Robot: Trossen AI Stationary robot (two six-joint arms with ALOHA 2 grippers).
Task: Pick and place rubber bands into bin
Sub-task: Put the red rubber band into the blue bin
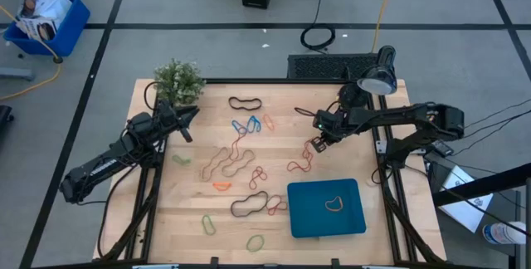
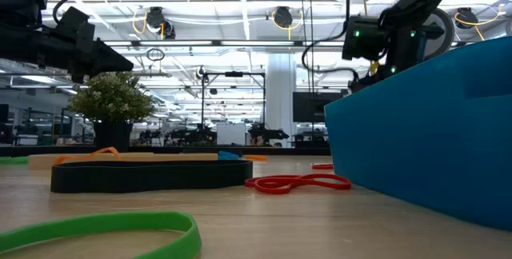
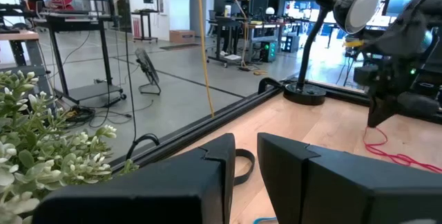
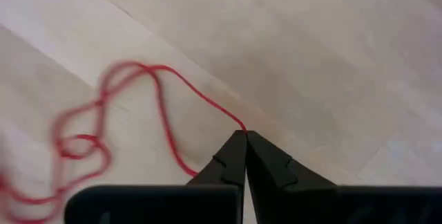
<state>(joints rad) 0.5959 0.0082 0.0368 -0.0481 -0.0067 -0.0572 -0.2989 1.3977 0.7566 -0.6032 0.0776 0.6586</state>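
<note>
The right gripper (image 4: 244, 135) is pinched together on a thin red rubber band (image 4: 162, 106) – only by its edge, so while lifting toward the shallow teal bin (image 1: 303, 219) it may slip out.

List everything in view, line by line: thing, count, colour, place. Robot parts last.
rubber bands: many; red, orange, black, blue, green, tan; scattered across the table
red rubber band: one, pinched by the right end effector
tan rubber band: one, inside the bin
bin: one, teal, table's near right
table: one, light wood
plant: one, green, far left corner
lamp: one, black, far right corner
crate: one, blue, floor, far left
left end effector: slightly open, beside the plant
right end effector: shut on the red rubber band
</note>
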